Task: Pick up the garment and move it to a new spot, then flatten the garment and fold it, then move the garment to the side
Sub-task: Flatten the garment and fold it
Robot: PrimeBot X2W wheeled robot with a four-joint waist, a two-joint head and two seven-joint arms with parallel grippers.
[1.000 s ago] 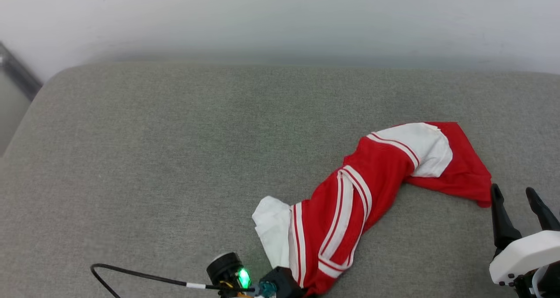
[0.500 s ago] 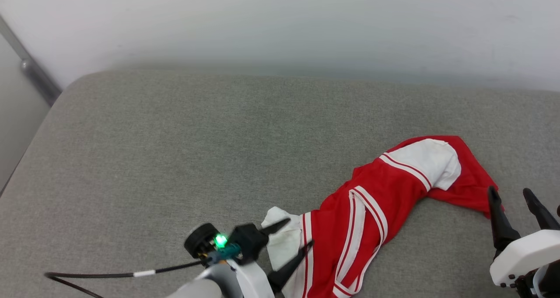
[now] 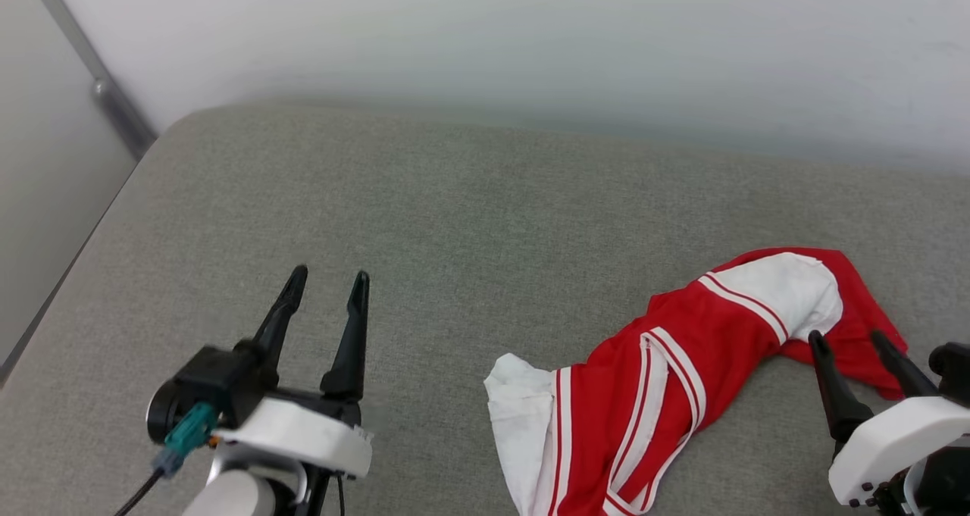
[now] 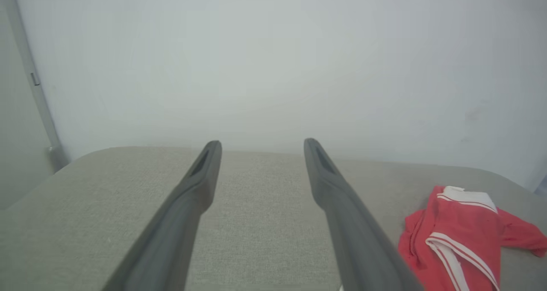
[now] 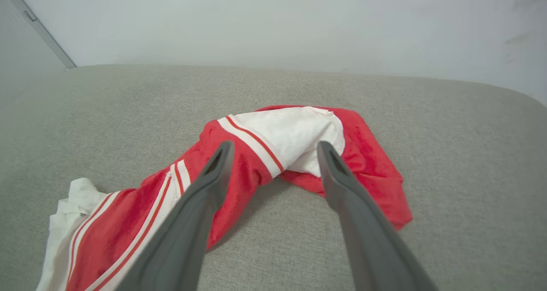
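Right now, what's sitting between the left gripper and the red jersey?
Nothing. In the head view, only bare grey cushion separates the open left gripper from the garment, which lies crumpled to its right.

Left tool (image 4: 261,148) spread wide, empty, over grey cushion (image 4: 85,197); garment (image 4: 461,235) bunched at lower right

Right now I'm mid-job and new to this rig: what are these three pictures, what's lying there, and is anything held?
You see a two-armed robot from its own cameras. The head view looks down on a grey cushioned surface. The left gripper is at lower left, the right gripper at lower right. Each wrist view looks along that arm's two dark fingers. On the surface lies the garment, a crumpled red shirt with white sleeves and striped trim. Both grippers are open and hold nothing; the right one points at the garment's far end.
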